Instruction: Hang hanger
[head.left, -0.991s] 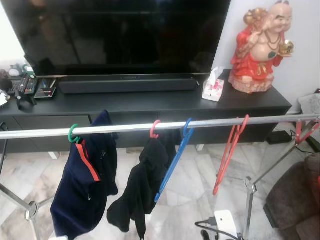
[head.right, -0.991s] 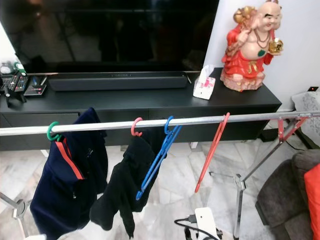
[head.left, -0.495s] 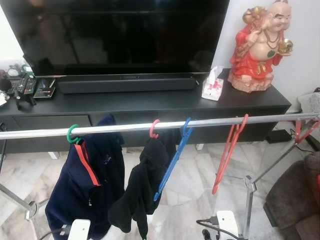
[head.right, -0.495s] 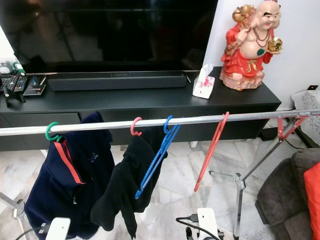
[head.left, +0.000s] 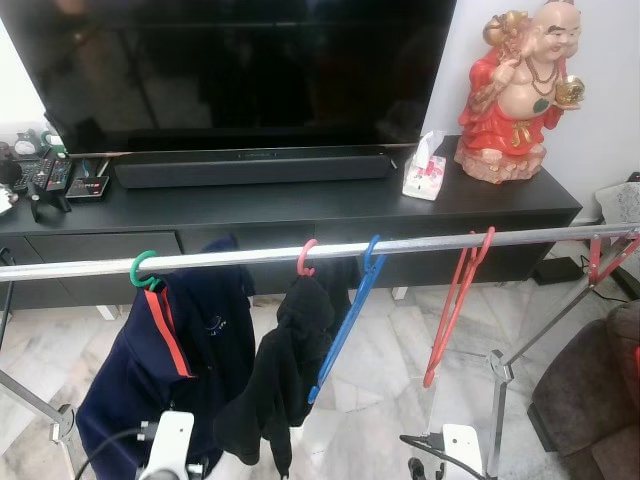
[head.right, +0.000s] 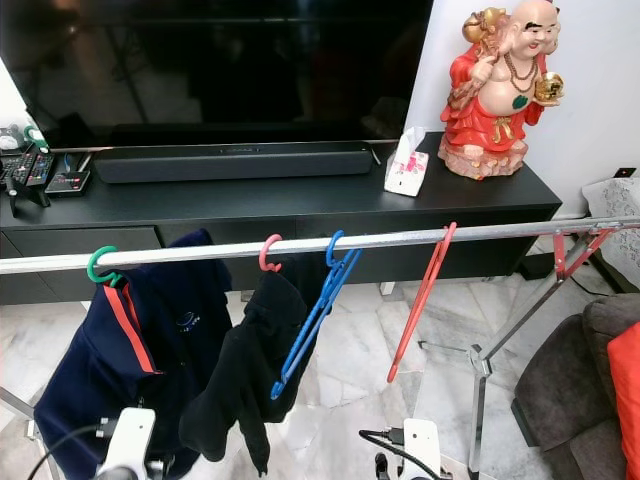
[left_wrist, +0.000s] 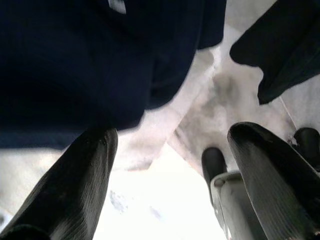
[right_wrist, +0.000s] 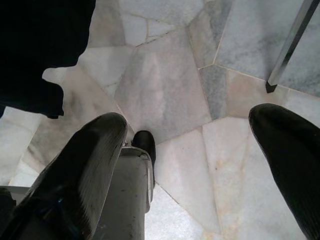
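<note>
A silver clothes rail runs across in front of me. On it hang a green hanger with a navy jacket, a pink hanger with a black garment, a bare blue hanger and a bare red hanger. My left arm is low, just before the jacket's hem. The left gripper is open, with navy cloth beyond its fingertips. My right arm is low under the red hanger. The right gripper is open over the marble floor.
Behind the rail stands a black TV cabinet with a large TV, a soundbar, a tissue box and a red figurine. A rack leg and a dark sofa are at the right.
My left arm has come into view at the bottom, close to the navy jacket. The jacket's lower part has swung and spread wider. The right arm has barely shifted.
</note>
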